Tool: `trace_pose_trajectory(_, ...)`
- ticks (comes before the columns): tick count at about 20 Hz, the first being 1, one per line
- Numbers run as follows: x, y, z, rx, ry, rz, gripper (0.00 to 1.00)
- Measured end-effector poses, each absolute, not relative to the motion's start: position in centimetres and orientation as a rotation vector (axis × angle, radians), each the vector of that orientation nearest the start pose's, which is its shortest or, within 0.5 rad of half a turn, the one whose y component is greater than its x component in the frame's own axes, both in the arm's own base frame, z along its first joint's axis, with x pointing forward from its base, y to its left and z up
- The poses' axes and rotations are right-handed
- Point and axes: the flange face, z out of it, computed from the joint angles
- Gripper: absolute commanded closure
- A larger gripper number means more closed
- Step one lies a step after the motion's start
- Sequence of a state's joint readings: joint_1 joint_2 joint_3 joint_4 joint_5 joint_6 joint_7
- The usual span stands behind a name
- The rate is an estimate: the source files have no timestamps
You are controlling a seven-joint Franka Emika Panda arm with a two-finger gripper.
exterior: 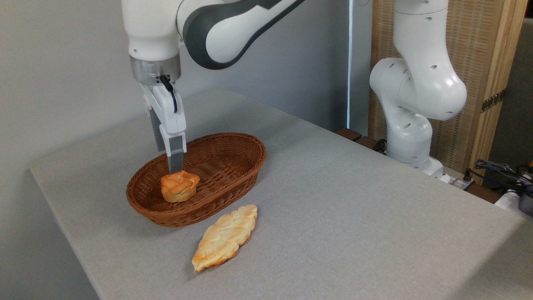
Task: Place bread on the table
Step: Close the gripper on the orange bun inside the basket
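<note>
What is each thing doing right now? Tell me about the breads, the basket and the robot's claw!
Bread: sitting in the basket, upright, not lifted.
Basket: on the table, holding only the bun.
Braided loaf: lying flat on the table, beside the basket.
Gripper: right above the bun; open.

Golden-orange swirled bread [180, 186], brown woven basket [233, 175], lt grey table [354, 200]

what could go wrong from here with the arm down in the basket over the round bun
The gripper hovers above the small round golden-orange bun, and an off-centre pinch might let it slip or roll. The brown oval wicker basket could catch the fingers or get dragged. The flat pale braided loaf lies just in front on the grey cloth table, crowding that drop spot.
</note>
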State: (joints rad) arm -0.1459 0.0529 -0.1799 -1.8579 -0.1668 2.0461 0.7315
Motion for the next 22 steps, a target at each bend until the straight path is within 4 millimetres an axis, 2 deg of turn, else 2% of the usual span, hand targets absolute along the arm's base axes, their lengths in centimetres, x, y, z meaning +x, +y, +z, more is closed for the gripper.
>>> trace_pose_trajectory(8,55.6,-19.8,46.2,-2.765,1.705,-0.281,0.00)
trace_pose_trajectory(11,55.3,-20.5,45.1,-2.751,1.738,-0.255,0.00)
trace_pose_trajectory(20,55.6,-21.1,43.4,-2.691,1.762,-0.240,0.00)
trace_pose_trajectory(21,55.7,-21.1,43.2,-2.691,1.763,-0.237,0.03)
trace_pose_trajectory(22,55.7,-21.2,43.1,-2.689,1.765,-0.233,0.10)
